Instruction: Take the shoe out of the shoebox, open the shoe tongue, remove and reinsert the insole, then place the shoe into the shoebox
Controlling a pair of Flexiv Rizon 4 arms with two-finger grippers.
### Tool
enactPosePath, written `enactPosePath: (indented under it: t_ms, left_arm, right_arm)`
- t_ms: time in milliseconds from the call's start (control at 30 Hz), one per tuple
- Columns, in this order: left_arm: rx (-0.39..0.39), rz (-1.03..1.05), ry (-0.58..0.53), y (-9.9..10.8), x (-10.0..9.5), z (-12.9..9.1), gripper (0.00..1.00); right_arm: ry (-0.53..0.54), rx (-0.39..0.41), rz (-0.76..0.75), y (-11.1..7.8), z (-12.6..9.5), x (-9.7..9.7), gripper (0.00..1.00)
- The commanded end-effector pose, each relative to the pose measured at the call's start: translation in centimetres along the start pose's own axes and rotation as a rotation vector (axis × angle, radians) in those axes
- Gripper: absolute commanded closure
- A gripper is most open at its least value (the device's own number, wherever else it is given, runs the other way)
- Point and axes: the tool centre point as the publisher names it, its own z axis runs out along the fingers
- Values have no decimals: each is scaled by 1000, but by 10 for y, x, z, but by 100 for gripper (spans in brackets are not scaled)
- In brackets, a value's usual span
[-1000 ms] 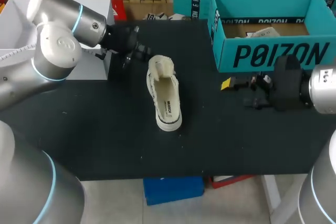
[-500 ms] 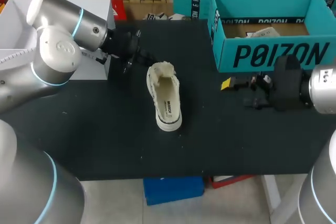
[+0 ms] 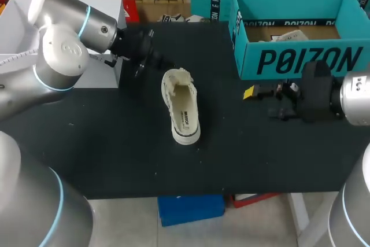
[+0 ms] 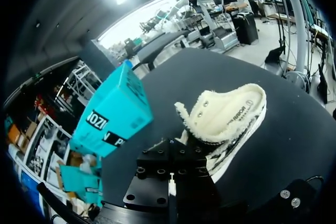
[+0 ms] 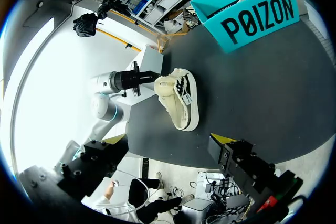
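One shoe (image 3: pixel 181 108) is lying just ahead of the left gripper (image 3: pixel 161 62), one shoebox (image 3: pixel 300 62) sitting near the right gripper (image 3: pixel 250 92), and the left gripper is shut, the right one open.

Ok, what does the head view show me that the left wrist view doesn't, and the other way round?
Head view only: the inside of the shoebox, with paper in it, and the insole lying in the shoe. Left wrist view only: the frayed cream tongue close up from the toe end, with its eyelets. Both: the shoe on the black table, out of the teal shoebox, with the left gripper at its toe end.
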Motion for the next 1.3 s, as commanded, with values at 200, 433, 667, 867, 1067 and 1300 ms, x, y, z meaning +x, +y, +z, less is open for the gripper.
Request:
enactPosePath:
  t_ms: [200, 433, 667, 867, 1067, 1300]
  left_arm:
    - [38, 84, 130, -7, -30, 21, 100]
    - [43, 135, 246, -16, -26, 22, 100]
    - [72, 142, 314, -29, -13, 16, 100]
    - [77, 146, 368, -33, -2, 17, 100]
    - [71, 146, 401, -33, 11, 18, 100]
    - [65, 133, 436, -30, 26, 24, 100]
  right_arm:
    - [-1, 1, 0, 0, 1, 1, 0]
    - [-1, 1, 0, 0, 1, 1, 0]
    - [-1, 1, 0, 0, 1, 1, 0]
    - [-1, 1, 0, 0, 1, 1, 0]
    - [-1, 1, 0, 0, 1, 1, 0]
    - [-1, 1, 0, 0, 1, 1, 0]
